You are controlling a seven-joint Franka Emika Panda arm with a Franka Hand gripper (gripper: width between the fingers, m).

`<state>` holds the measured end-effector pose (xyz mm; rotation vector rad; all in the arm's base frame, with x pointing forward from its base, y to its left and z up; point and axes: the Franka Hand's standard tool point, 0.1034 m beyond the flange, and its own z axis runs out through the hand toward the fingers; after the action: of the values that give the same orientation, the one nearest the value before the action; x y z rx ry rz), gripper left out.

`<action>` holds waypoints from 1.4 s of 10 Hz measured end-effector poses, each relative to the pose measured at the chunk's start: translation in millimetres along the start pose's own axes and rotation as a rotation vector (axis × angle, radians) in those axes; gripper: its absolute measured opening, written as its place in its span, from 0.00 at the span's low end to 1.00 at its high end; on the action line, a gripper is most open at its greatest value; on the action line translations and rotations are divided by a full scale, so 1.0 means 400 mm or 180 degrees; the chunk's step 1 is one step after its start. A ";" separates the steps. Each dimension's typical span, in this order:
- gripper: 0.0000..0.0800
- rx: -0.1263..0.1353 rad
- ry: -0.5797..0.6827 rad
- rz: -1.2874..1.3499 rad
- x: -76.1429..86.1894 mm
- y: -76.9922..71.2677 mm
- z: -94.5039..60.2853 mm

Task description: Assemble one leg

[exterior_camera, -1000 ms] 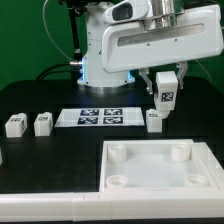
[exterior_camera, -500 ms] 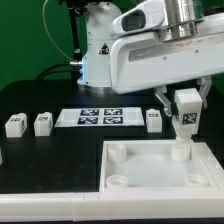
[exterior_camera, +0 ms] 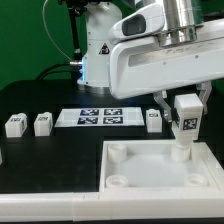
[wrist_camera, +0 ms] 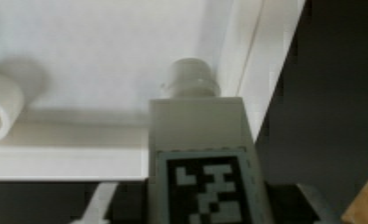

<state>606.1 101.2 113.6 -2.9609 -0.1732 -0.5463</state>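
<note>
The leg [exterior_camera: 186,116], clamped in the gripper [exterior_camera: 186,101], is held above the socket [exterior_camera: 180,153]; jamming is risked if its peg [wrist_camera: 193,77] is entered tilted or off-centre.

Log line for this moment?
gripper: shut on leg | leg: upright, peg down above tray-like part corner socket | seating: not yet

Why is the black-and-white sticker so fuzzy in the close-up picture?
Wrist view: the leg sits very near the lens, so its tag blurs; exterior view: sharper, though the white tray looks washed out.
</note>
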 end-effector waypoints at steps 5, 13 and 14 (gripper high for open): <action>0.36 -0.0061 0.0352 -0.0031 0.013 0.002 0.036; 0.36 -0.0032 0.0431 -0.0028 0.052 -0.010 0.099; 0.36 -0.0032 0.0449 -0.0043 0.048 -0.017 0.098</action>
<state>636.9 115.4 84.8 -2.9188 -0.1767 -0.7568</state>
